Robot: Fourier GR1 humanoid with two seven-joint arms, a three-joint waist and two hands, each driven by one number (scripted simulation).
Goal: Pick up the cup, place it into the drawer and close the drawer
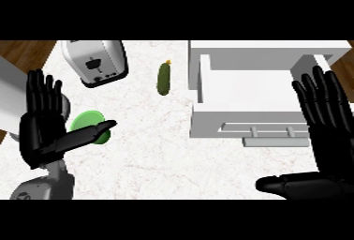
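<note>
Green cup [90, 125] sits near counter's [159, 154] left edge, just behind left hand [43, 129] | both hands flat open, hold nothing, right hand [325, 136] by drawer [242, 89] | drawer open at back right, no cup inside | left: pick, place, close.

Cup [88, 125] left of drawer [252, 91]

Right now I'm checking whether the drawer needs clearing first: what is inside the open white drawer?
The open white drawer shows only its bare white floor; the raised right hand covers its right part.
</note>
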